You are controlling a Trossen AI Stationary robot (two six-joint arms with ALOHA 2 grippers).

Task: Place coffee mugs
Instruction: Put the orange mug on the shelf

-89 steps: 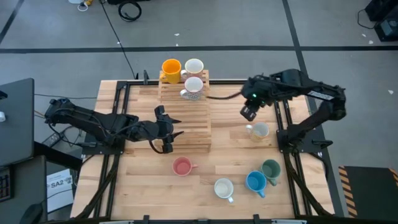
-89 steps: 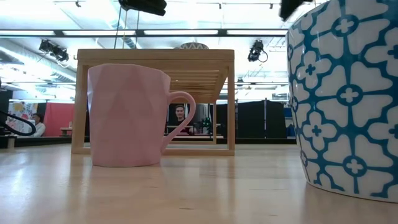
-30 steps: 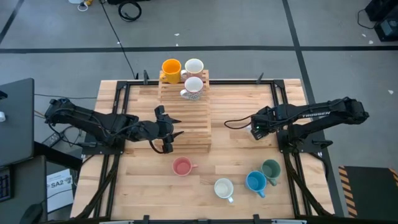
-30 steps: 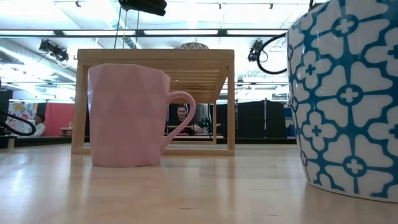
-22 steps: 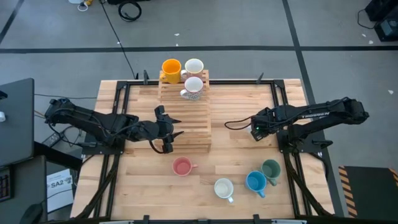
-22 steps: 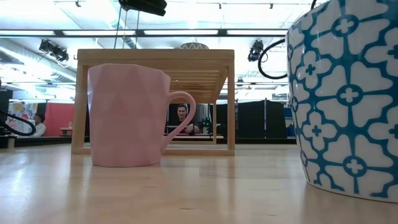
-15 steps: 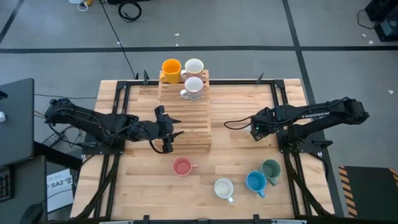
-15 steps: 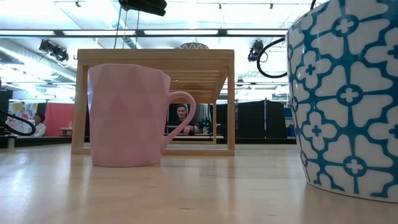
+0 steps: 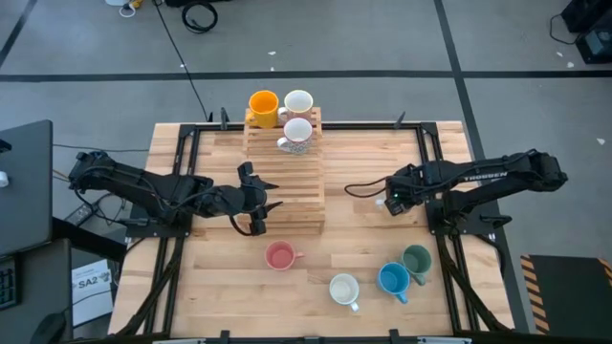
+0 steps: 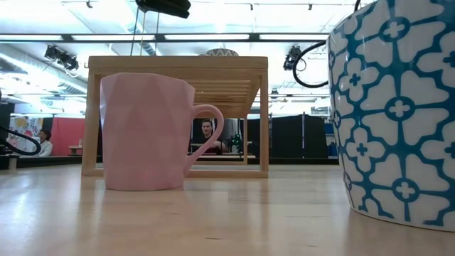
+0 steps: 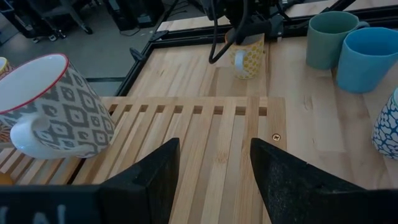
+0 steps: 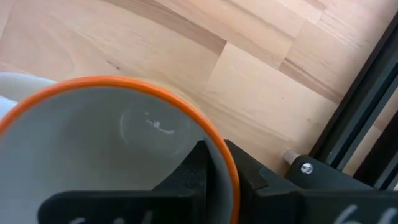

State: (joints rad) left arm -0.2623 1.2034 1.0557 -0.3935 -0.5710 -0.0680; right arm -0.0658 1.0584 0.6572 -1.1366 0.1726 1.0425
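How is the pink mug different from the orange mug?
The pink mug stands on the table, in front of the wooden rack; the orange mug sits up on the rack's far end. The pink mug stands alone, while the orange mug has a white mug right beside it. Both stand upright, and no tool holds either.

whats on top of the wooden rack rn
Three mugs stand at the far end of the wooden rack: an orange mug, a white mug and a patterned mug. The rest of its slats show bare.
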